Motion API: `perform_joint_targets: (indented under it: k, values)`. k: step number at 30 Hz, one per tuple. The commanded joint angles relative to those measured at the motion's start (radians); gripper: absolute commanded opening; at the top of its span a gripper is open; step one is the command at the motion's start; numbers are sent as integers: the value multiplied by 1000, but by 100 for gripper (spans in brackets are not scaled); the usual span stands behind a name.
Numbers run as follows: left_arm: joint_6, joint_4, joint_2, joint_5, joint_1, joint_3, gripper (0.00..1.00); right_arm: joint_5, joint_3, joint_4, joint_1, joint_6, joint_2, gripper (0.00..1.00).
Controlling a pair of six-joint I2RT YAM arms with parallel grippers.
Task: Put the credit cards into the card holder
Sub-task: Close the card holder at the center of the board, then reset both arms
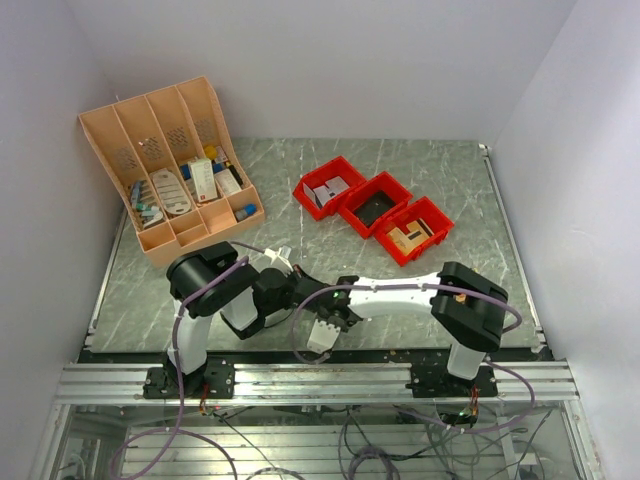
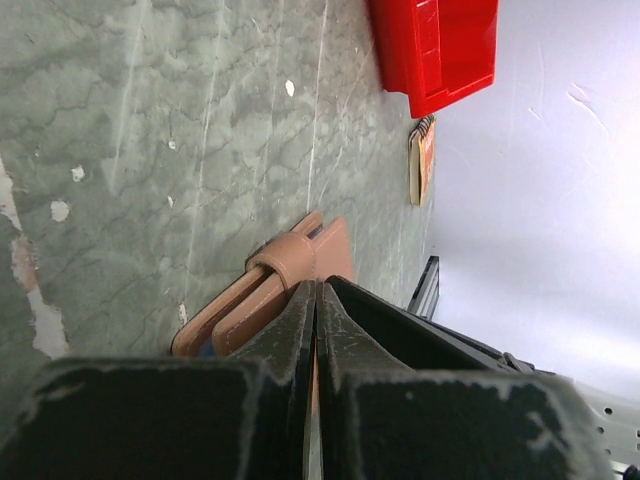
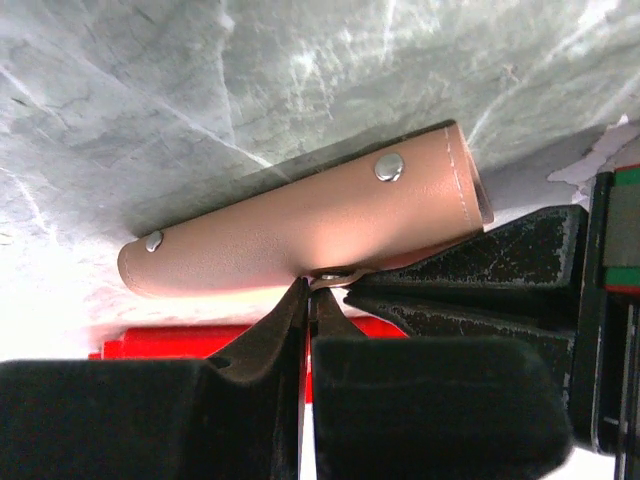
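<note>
The card holder (image 2: 262, 292) is a tan leather wallet held just above the marble table. In the right wrist view the card holder (image 3: 300, 225) bulges into a curve and shows two metal snaps. My left gripper (image 2: 316, 286) is shut on a thin flap of it. My right gripper (image 3: 312, 287) is shut on its lower edge at a metal snap ring. Both wrists meet near the table's front centre (image 1: 315, 300), hiding the holder from above. Pale card-like pieces (image 1: 328, 190) lie in the leftmost red bin. I cannot tell whether they are the credit cards.
Three red bins (image 1: 375, 208) sit in a diagonal row at the back right. An orange-tan slotted rack (image 1: 170, 170) holding small items stands at the back left. A thin tan flat thing (image 2: 421, 160) lies on the table beyond a red bin (image 2: 440, 45).
</note>
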Motion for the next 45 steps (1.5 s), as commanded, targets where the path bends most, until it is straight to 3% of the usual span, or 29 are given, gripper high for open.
perform_joint_targets:
  k: [1,10,16,21,28,32,34,37,40,41,45]
  values:
    - [58,-213,58,110,-20,-44,7,-316,-48,-85,80,-17,137,0]
    - [65,-198,47,101,-14,-54,7,-321,57,-93,59,101,162,0]
    - [50,-117,23,83,30,-84,10,-396,131,-142,-57,158,35,18]
    - [95,-200,-106,60,52,-63,15,-466,122,-158,-147,199,-80,30]
    - [241,-503,-414,-15,55,11,36,-635,160,-142,-308,397,-218,43]
    - [391,-819,-679,-128,54,82,43,-808,220,-124,-494,587,-283,45]
    - [487,-989,-804,-200,54,142,53,-911,227,-94,-610,668,-323,49]
    - [624,-1182,-954,-294,55,240,76,-1031,222,17,-792,802,-395,64]
    - [730,-1355,-1038,-386,62,359,100,-1077,229,186,-955,1006,-467,94]
    - [755,-1393,-1053,-403,69,403,98,-1045,281,206,-986,1115,-457,99]
    - [823,-1549,-1035,-392,89,633,98,-993,464,217,-1112,1414,-393,100]
